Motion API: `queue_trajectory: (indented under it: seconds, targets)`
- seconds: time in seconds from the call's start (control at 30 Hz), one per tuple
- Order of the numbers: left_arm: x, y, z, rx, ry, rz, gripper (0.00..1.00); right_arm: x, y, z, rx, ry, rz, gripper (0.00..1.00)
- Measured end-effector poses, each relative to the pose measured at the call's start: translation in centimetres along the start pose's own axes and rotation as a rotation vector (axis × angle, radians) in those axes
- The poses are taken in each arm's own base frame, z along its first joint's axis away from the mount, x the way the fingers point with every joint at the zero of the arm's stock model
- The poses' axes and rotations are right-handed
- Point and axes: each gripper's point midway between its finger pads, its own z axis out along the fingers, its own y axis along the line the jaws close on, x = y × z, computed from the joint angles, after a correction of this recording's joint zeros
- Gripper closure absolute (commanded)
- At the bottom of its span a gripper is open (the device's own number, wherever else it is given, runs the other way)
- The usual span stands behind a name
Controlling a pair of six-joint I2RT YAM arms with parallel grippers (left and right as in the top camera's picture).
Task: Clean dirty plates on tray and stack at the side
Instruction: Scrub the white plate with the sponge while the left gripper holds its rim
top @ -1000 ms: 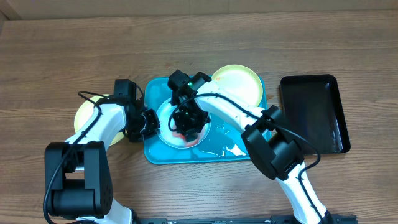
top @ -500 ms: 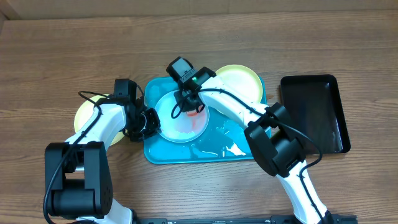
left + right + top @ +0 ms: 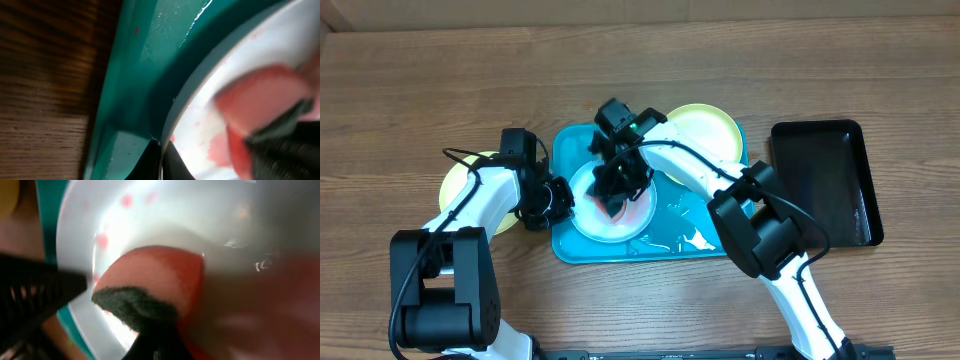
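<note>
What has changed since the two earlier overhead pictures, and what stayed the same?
The right gripper, holding the red sponge, went from the middle of the white plate to its far rim, then came back onto the middle. The left gripper stays clamped on the plate's left rim. The tray, the yellow-green plate on it and the black tray have not moved.

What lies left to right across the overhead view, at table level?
Yellow-green plate on the table → left gripper → white plate, right gripper pressing a sponge on it → second yellow-green plate → black tray.
</note>
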Motion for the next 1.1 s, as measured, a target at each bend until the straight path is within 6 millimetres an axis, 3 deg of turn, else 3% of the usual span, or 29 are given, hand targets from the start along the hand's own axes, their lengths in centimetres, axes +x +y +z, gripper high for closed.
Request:
queue_trajectory:
  seconds: [0.17, 0.3, 0.47, 0.6, 0.7, 0.83, 0.97, 1.1]
  targets:
    - [0.0, -0.1, 0.0, 0.003, 0.001, 0.01, 0.96, 1.9, -0.6, -0.1, 0.023, 0.083, 0.029, 0.96]
    - [0.1, -0.2, 0.0, 0.007, 0.003, 0.013, 0.96, 2.0, -2.6, -1.6, 0.183, 0.09, 0.036, 0.96]
    - [-0.1, -0.3, 0.0, 0.01, -0.003, 0.015, 0.96, -0.3, -5.6, -3.6, 0.411, -0.009, 0.014, 0.96]
    - [-0.1, -0.3, 0.0, 0.011, -0.004, 0.015, 0.96, -3.1, -6.9, -4.5, 0.506, -0.132, -0.009, 0.96]
    - [-0.1, -0.3, 0.0, 0.009, -0.004, 0.015, 0.96, -5.2, -6.2, -4.5, 0.464, -0.214, -0.026, 0.96]
    - [-0.1, -0.3, 0.0, 0.009, -0.003, 0.014, 0.96, -5.8, -4.0, -3.4, 0.319, -0.223, -0.046, 0.96]
    - [-0.1, -0.3, 0.0, 0.009, -0.004, 0.014, 0.95, -4.5, -1.4, -1.8, 0.167, -0.152, -0.053, 0.96]
    - [-0.1, -0.3, 0.0, 0.009, -0.003, 0.014, 0.96, -1.8, 0.5, -0.4, 0.101, -0.042, -0.042, 0.96]
